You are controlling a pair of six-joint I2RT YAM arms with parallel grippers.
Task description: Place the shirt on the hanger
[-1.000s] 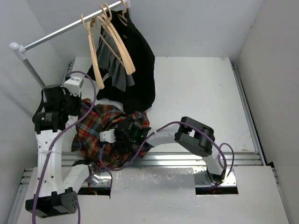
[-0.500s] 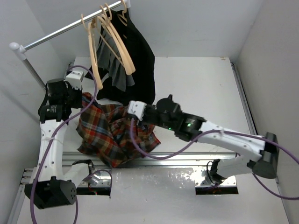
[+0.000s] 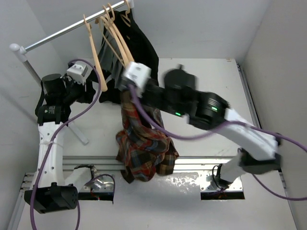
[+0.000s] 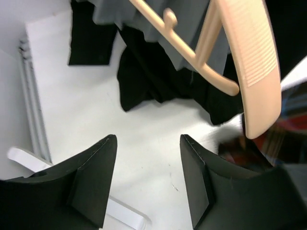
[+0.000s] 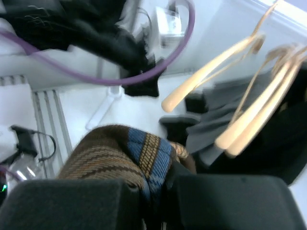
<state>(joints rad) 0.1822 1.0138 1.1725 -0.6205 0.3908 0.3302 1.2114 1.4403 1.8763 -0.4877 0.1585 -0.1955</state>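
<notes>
Hauling the shirt off the table, the clamped right claw is nearing the hanger beside it; the left claw is gaping, empty.

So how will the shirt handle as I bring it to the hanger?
Likely floppy: the shirt hangs in a bunched drape from the right gripper. Probably light, since one pinched fold holds it. It may swing and snag the hanger nearby.

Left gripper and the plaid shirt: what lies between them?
Top external view: the hanger's lower arm and some black garment hang between left gripper and shirt.
</notes>
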